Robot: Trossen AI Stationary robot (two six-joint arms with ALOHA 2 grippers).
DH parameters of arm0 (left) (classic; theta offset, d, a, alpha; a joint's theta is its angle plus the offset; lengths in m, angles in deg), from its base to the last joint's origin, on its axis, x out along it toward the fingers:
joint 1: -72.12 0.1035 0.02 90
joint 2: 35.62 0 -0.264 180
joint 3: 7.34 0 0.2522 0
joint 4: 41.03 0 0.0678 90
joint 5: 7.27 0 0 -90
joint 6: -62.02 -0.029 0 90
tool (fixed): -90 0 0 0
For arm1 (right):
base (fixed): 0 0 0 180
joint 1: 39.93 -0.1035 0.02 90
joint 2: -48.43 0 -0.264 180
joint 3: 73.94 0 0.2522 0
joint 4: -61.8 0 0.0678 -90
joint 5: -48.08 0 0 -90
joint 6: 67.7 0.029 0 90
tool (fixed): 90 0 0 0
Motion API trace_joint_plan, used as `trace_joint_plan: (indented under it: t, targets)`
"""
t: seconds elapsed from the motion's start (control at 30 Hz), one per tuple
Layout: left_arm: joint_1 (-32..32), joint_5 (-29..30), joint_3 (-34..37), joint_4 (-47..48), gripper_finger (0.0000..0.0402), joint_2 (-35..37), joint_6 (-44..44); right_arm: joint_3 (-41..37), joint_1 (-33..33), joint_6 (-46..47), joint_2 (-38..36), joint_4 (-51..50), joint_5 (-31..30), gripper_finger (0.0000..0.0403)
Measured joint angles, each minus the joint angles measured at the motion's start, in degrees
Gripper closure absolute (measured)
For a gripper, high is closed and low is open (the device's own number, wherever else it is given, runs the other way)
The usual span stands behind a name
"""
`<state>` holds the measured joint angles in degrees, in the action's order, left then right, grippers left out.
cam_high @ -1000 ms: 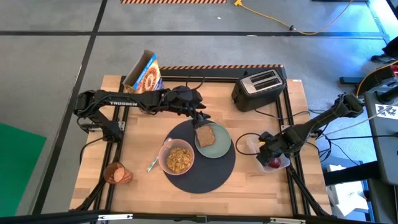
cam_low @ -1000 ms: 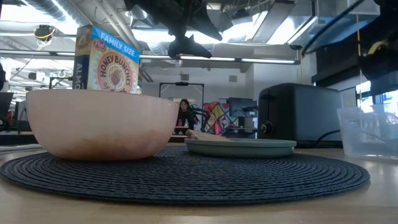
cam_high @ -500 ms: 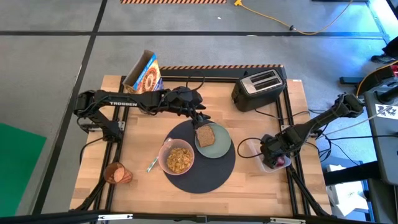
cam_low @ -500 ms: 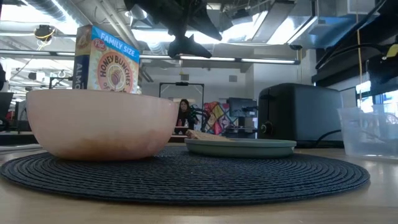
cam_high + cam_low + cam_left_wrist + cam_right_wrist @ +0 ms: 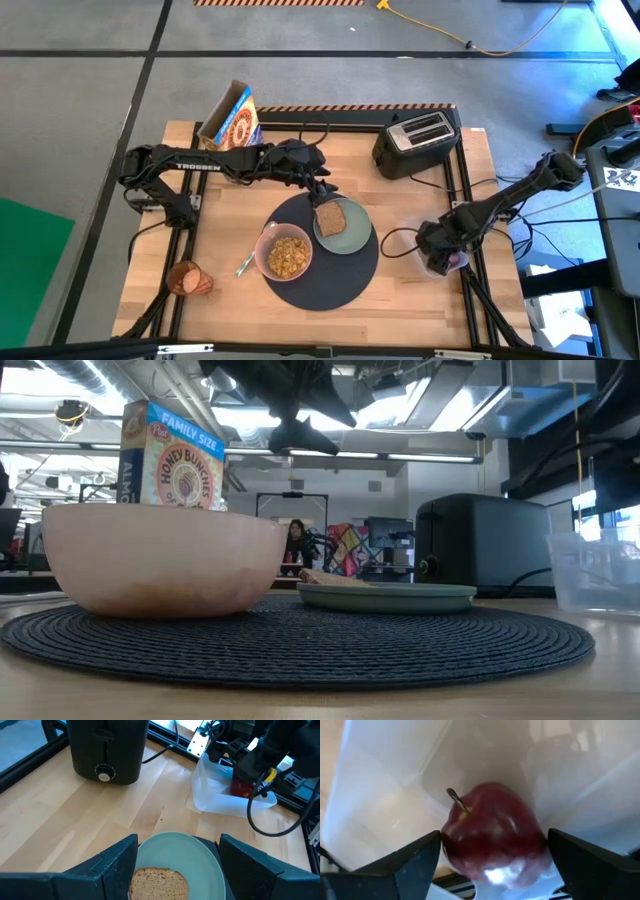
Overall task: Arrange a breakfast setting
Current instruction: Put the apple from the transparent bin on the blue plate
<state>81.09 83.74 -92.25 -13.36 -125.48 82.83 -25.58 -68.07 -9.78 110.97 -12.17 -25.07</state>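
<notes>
right hand (image 5: 492, 865): fingers closed around the red fruit (image 5: 492, 832) inside the clear tub (image 5: 432, 262) | left hand (image 5: 177, 870): open, above the toast slice (image 5: 159, 883) on the pale-green plate (image 5: 195, 855)

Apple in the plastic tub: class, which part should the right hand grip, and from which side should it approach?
Grip the apple across its round middle, coming down through the tub's open top. The walls block its sides. The right hand has closed, one finger pressed on each side of the fruit.
</notes>
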Motion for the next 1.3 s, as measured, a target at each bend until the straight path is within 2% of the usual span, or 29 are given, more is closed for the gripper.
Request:
trace_joint_plan:
  t: [0.23, 0.4, 0.63, 0.73, 0.93, 1.07, 1.2, 1.3]
  targets:
    - [-0.87, 2.18, 0.00, 1.21, 0.0137, -0.02, 0.05, -1.75, 0.06, -1.48, 5.05, 3.93, 0.72, 0.0052]
    - [-0.92, 3.34, 0.00, 1.23, 0.0137, -0.02, 0.08, -1.47, 0.67, 4.26, 5.30, 8.88, 0.05, 0.0052]
    - [-0.92, 4.09, 0.00, 1.18, 0.0137, -0.02, 0.03, 3.11, 4.05, 9.36, 1.14, 6.18, -10.37, 0.0052]
    - [-0.92, 4.07, 0.00, 1.16, 0.0137, -0.02, 0.03, 4.12, 5.44, 9.10, -0.40, 4.33, -11.94, 0.0052]
    - [-1.13, 3.95, 0.00, 1.12, 0.0137, -0.02, 0.27, 4.12, 5.29, 6.31, -1.20, 4.46, -10.33, 0.0048]
    - [-1.88, 3.89, 0.00, 1.12, 0.0137, -0.02, 1.18, 4.12, 5.29, 6.58, -1.20, 6.13, -7.17, 0.0026]
    - [-2.82, 4.03, 0.00, 1.17, 0.0137, -0.02, 1.30, 4.12, 5.29, 12.89, -1.20, 5.59, -3.41, 0.0006]
    - [-3.38, 4.69, 0.00, 1.44, 0.0137, -0.02, 1.56, 4.12, 5.27, 19.87, -1.20, 4.64, -1.39, 0.0011]
